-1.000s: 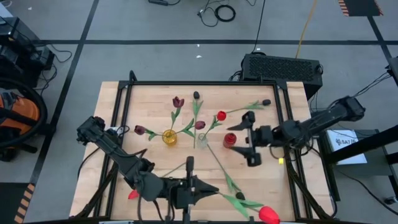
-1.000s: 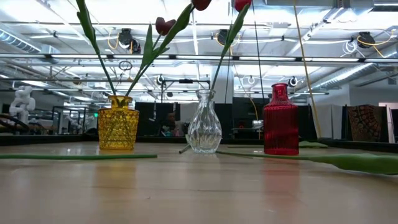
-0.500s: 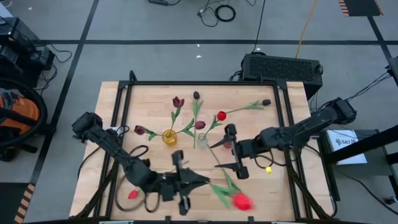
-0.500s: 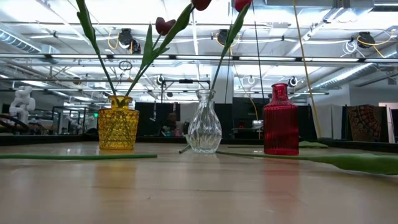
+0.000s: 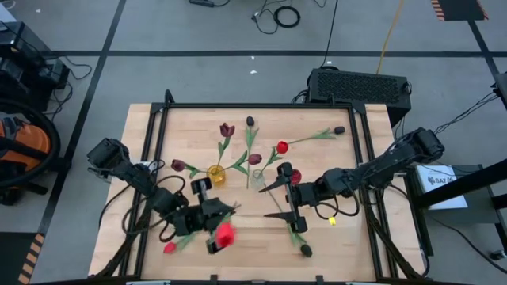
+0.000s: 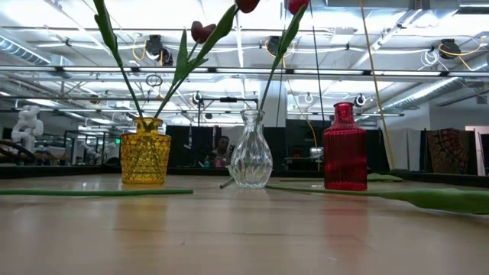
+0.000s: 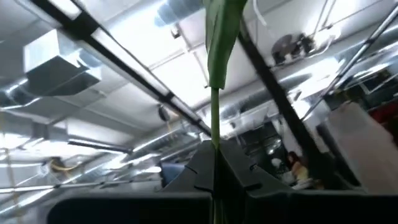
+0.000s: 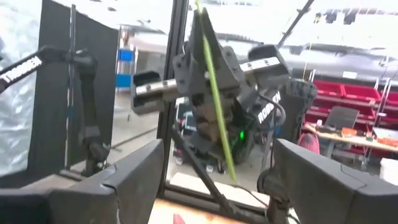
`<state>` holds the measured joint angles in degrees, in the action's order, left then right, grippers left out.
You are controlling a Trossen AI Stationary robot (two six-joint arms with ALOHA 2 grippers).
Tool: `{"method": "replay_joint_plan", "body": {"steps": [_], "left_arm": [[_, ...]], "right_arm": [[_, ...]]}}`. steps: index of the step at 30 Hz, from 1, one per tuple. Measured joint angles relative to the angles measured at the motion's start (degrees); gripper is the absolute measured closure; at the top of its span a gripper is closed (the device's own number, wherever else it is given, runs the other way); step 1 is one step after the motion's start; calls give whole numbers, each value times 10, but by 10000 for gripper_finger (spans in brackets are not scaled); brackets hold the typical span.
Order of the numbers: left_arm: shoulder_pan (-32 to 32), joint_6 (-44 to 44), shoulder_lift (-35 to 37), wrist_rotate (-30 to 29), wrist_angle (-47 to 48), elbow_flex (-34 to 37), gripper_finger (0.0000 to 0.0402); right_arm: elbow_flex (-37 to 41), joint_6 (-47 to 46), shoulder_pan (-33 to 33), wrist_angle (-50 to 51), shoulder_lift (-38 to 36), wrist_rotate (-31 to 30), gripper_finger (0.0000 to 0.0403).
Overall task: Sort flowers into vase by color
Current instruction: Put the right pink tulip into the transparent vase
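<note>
My left gripper [image 5: 214,214] is raised over the table's near left and is shut on a red tulip [image 5: 225,233]. My right gripper [image 5: 273,199] stands open near the table's middle, facing the left gripper [image 8: 211,81], with nothing between its fingers. Beyond it stand a yellow vase [image 5: 215,175] with several maroon tulips, a clear vase [image 5: 256,179] with a red tulip [image 5: 281,147], and a red vase [image 6: 344,149]. Another red tulip [image 5: 169,247], a dark one [image 5: 303,250] and a dark one [image 5: 339,130] lie on the table. My left gripper pinches the tulip's thin green stem [image 7: 214,149] between its two fingers. The fingers slant upward and lie across the stem, which runs on past both sides of the grip [image 8: 216,112]. A leaf [image 7: 221,37] rises above the fingers. The flower is lifted clear of the table.
A black frame rail [image 5: 261,106] runs around the wooden table. A loose stem [image 6: 92,192] and a leaf [image 6: 443,199] lie flat on the near part of the board. A black box [image 5: 358,85] sits beyond the far right corner.
My left gripper has swung toward the table's left edge and tipped upward, carrying the red tulip, whose head has gone from the near right corner to the near left of middle. My right gripper has moved toward the table's middle and stayed open.
</note>
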<state>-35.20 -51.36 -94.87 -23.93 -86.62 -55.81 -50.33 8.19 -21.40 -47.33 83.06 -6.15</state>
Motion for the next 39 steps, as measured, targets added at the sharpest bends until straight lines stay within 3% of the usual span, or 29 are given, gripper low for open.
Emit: {"method": "replay_joint_plan", "body": {"steps": [5,15,22,28,39], "left_arm": [[13,48,0,-3,69,0,395],[14,60,-2,24,85,0,395],[13,60,-2,23,98,0,395],[4,58,-2,22,96,0,395],[2,45,-2,3,96,0,395]], "right_arm": [[-12,-24,8,-34,33,0,106],[-151,-36,12,171,120,5,106],[-200,-20,12,208,161,5,123],[-203,-19,12,243,153,3,192],[-203,-14,12,257,145,2,374]]}}
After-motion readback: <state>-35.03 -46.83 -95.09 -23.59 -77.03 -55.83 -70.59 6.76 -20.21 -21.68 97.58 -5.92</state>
